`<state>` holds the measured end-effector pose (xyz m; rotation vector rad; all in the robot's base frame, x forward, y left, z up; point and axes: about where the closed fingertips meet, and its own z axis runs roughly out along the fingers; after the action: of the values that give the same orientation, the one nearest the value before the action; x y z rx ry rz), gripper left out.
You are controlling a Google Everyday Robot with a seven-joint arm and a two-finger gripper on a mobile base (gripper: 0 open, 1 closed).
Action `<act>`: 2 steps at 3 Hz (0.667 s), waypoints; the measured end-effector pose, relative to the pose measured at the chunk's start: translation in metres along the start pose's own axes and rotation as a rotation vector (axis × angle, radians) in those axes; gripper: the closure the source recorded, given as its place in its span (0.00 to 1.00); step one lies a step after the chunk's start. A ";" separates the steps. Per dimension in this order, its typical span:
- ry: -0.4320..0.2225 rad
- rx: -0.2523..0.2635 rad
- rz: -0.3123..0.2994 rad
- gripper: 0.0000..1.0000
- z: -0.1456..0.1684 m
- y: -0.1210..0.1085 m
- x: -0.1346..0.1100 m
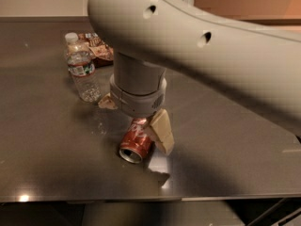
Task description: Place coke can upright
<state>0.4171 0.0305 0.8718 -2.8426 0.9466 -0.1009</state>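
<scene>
Glossy dark table, shiny metal can, matt pale arm.

We see the table (225, 145) as a smooth, dark, semi-gloss top with lamp glints near its near edge. The coke can (135, 144) lying on it is glossy red-painted aluminium with a bright bare-metal rim. The gripper (136, 125), poised over the can's far end, has spread fingers (162, 132) of matt tan material. The arm (188, 41) has a smooth, matt off-white shell. At far left, the water bottle (83, 72) is clear, glossy plastic, and the snack bag (101, 51) is crinkled, shiny film.
</scene>
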 end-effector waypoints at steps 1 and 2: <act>-0.008 -0.018 -0.051 0.00 0.012 -0.001 -0.008; -0.012 -0.033 -0.088 0.18 0.020 -0.001 -0.011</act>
<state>0.4110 0.0404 0.8525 -2.9119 0.8291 -0.0784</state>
